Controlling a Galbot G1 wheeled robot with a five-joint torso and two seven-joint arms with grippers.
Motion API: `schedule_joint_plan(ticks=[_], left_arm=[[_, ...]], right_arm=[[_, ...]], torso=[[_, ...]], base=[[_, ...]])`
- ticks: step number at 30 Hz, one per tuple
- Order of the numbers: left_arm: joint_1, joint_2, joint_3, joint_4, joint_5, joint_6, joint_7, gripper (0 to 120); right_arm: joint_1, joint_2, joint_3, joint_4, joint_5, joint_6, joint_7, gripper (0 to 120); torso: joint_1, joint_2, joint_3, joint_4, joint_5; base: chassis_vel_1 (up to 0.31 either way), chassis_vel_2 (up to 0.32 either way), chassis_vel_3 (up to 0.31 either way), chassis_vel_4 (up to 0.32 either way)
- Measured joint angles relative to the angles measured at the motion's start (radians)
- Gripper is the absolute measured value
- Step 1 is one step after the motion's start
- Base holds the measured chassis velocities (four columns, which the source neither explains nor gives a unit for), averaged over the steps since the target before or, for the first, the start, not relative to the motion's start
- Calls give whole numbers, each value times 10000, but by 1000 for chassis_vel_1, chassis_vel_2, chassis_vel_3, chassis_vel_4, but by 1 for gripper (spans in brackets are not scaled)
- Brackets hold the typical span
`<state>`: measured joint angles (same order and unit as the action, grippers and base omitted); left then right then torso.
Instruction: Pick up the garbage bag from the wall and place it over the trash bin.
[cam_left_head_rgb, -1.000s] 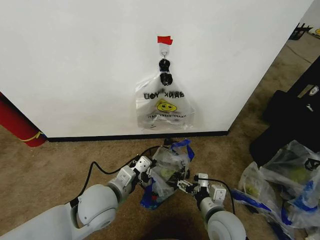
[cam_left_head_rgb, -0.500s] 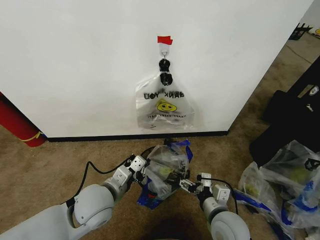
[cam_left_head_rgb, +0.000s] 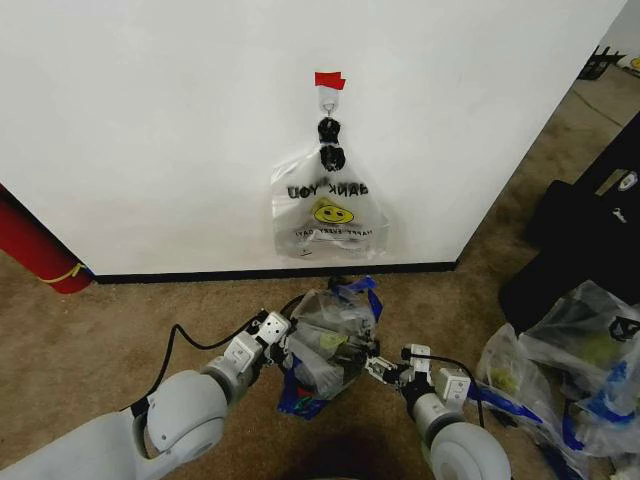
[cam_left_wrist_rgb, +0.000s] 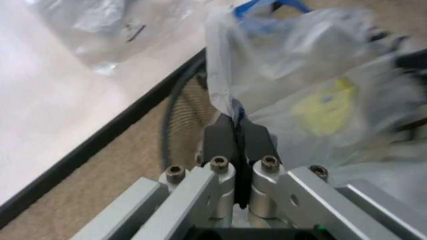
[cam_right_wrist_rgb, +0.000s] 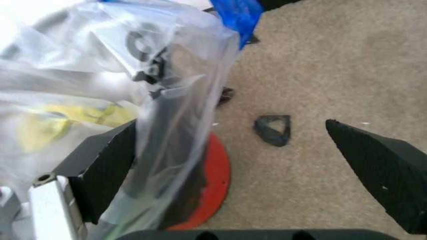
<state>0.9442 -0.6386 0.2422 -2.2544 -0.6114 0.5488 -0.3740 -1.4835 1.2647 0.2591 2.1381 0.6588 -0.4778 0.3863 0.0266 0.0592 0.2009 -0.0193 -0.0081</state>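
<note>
The garbage bag (cam_left_head_rgb: 330, 335), crinkly clear plastic with blue patches and a yellow mark, is spread low over the carpet in front of the wall (cam_left_head_rgb: 150, 130). My left gripper (cam_left_head_rgb: 287, 345) is shut on the bag's edge, its black fingers (cam_left_wrist_rgb: 220, 140) pinching the plastic (cam_left_wrist_rgb: 313, 75). My right gripper (cam_left_head_rgb: 378, 366) is at the bag's other side and open, jaws wide apart (cam_right_wrist_rgb: 243, 160), with the bag (cam_right_wrist_rgb: 100, 75) draped against one finger (cam_right_wrist_rgb: 107, 170). The trash bin sits under the bag: black mesh (cam_left_wrist_rgb: 183, 117) and red base (cam_right_wrist_rgb: 215, 172) show through.
A smiley-face bag (cam_left_head_rgb: 328, 215) hangs from a hook (cam_left_head_rgb: 327, 100) under red tape (cam_left_head_rgb: 329, 80). Lumpy clear sacks (cam_left_head_rgb: 570, 370) and a black object (cam_left_head_rgb: 590, 240) lie to the right. A red cylinder (cam_left_head_rgb: 35, 250) stands at left. A small dark scrap (cam_right_wrist_rgb: 273, 130) lies on the carpet.
The left gripper has drawn a little to the left and the right gripper a little to the right. The bag between them has spread wider.
</note>
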Motion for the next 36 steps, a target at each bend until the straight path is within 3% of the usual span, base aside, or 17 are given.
schedule_joint_plan(ticks=[7,10,14,26,36], left_arm=[[17,-96,46,-100,-38,1,15,0],[23,-98,39,-153,-45,8,15,0],[46,-105,31,-235,-72,29,14,0],[56,-231,-18,-164,-152,32,-43,0],[68,-331,-139,-145,-304,-17,-239,0]], right_arm=[[662,216,-490,-433,752,-308,230,68],[782,249,-564,-495,842,-374,322,63],[939,334,-708,-567,1081,-546,557,43],[1168,614,-810,-710,1345,-733,916,3],[879,809,-430,-660,1101,-237,798,1]], torso=[[0,-1,0,1,1],[0,-1,0,1,1],[0,0,0,0,0],[0,0,0,1,0],[0,-1,1,0,0]], base=[[0,0,0,0],[0,0,0,0],[0,0,0,0],[0,0,0,0],[0,0,0,0]])
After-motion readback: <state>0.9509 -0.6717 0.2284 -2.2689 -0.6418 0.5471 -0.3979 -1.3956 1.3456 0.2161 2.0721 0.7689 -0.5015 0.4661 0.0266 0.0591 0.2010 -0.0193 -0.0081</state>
